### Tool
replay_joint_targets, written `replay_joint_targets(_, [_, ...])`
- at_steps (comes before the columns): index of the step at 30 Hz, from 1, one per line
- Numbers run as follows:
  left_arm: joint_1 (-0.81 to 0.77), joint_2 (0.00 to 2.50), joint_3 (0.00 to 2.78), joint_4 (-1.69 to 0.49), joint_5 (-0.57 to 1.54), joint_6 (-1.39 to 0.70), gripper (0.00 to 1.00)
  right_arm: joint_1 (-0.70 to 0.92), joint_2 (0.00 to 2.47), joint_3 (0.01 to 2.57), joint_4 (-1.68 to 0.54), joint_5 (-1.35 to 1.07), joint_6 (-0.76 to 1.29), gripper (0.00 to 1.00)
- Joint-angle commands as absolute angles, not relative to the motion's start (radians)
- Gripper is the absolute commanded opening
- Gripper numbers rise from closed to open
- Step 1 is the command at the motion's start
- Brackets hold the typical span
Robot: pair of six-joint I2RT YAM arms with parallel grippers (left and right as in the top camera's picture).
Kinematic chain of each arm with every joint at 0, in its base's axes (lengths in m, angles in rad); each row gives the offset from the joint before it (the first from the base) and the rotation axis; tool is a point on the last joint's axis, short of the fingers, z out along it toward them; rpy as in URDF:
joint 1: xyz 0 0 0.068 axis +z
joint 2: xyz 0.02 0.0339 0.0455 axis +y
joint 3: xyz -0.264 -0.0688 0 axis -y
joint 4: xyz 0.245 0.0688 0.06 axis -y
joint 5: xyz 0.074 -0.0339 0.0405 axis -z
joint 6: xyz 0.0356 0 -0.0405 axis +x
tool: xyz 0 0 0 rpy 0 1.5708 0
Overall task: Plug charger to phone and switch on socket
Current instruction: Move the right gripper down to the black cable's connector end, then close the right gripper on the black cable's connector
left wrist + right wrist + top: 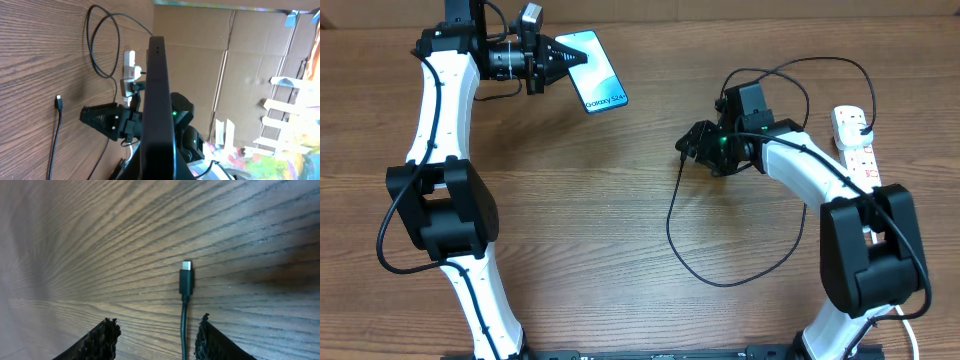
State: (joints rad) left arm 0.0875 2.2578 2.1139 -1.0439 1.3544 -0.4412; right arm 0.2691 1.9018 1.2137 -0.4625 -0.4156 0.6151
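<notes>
My left gripper [568, 57] is shut on the phone [596, 76] at the far left and holds it by one end, blue "Galaxy" screen up. In the left wrist view the phone [157, 95] shows edge-on as a dark bar. The charger's black cable [672, 225] lies in loose loops on the table and runs back to the socket [856, 145] at the right edge. Its connector tip [186, 278] lies flat on the wood. My right gripper [156, 330] is open just behind the tip, with the cable passing between its fingers; it also shows in the overhead view [688, 146].
The white power strip [129, 72] and the cable tip [59, 102] also show in the left wrist view. Cardboard boxes [225, 60] stand beyond the table's far side. Wooden table top [570, 220] lies between the two arms.
</notes>
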Motion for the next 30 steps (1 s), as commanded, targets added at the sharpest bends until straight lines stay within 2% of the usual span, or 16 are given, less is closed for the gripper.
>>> replay_joint_targets(1, [0.091,2.253,2.130,-1.042,1.410,-0.426,0.04,0.270,1.938,1.235,-0.445,-0.435,0.604,0.52])
replay_joint_targets(8, [0.091,2.253,2.130,-1.043,1.411,-0.426,0.04,0.287,1.980,1.234,-0.439,-0.423,0.605,0.45])
replay_joint_targets(30, [0.091,2.253,2.130,-1.044,1.412,-0.426,0.04,0.342,2.059,1.229,-0.400,-0.377,0.617,0.39])
